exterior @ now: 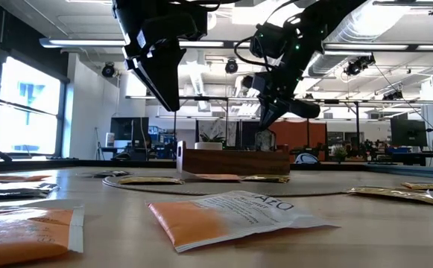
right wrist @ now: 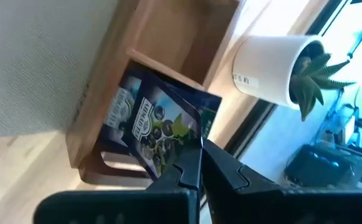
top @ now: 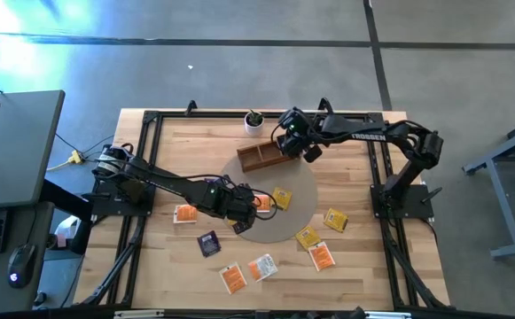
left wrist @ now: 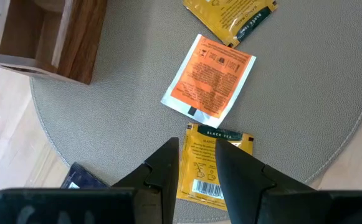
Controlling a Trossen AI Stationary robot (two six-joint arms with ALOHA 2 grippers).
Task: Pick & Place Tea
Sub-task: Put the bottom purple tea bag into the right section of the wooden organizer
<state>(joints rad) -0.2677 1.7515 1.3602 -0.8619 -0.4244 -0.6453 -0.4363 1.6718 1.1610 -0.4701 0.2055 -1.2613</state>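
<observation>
**Kid:** Purple tea [right wrist: 146,124] is up in the air. Who has it?

**Helper:** The right fingers [right wrist: 200,146] do. They are pressed together on one edge of it. They hold it just over the tray [top: 257,166], and its low end dips into one box of the tray.

**Kid:** So is it put away?

**Helper:** Not yet. It is not let go. I think it is very close to going in.

**Kid:** Is other tea in the tray?

**Helper:** I see one, under the held tea. The other box of the tray looks bare, but I cannot see into all of it.

**Kid:** What do the left fingers [left wrist: 196,148] do?

**Helper:** They are a little apart and hold nothing. They hang over a yellow tea [left wrist: 200,171] on the grey mat [left wrist: 305,93]. From the side they look well above it.

**Kid:** What else is on the mat?

**Helper:** An orange tea [left wrist: 209,78] lies just past the yellow one. A second yellow tea [left wrist: 230,15] lies farther on.

**Kid:** And off the mat?

**Helper:** More lie flat on the wooden surface [top: 355,266]. I see a dark tea [top: 208,243], four orange ones and two yellow ones, near the mat's edge or a bit away.

**Kid:** So lots is left?

**Helper:** Yes. I think the job is only at its start. One more tea is nearly in, and about ten wait.
</observation>
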